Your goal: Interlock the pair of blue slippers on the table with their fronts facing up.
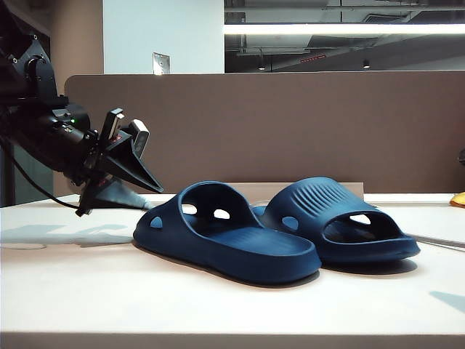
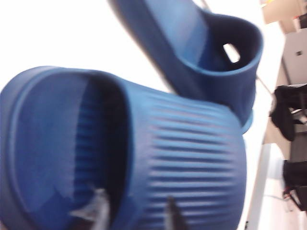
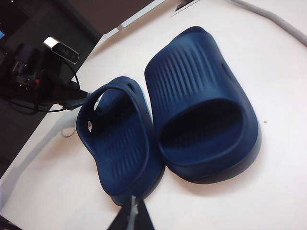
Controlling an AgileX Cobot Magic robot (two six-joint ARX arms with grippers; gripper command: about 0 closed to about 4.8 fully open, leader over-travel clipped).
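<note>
A: Beside the near slipper (image 1: pixel 225 236), on the surface (image 1: pixel 87 291), where's the left tool (image 1: pixel 138 171)?

B: Just off its strap end, fingers parted, empty. That slipper's long axis runs away from it. The right tool (image 3: pixel 134 215) stays out, closed.

Bare white table (image 1: pixel 87 291) stretches across the lower frame in the exterior view, open for approach. Two blue slippers (image 1: pixel 269 229) fill the centre, touching; the brown divider panel (image 1: pixel 290 123) walls off the rear. The left gripper (image 1: pixel 138 178), jaws parted, occupies mid-left; the right gripper (image 3: pixel 132 215), shut, is out of frame.
</note>
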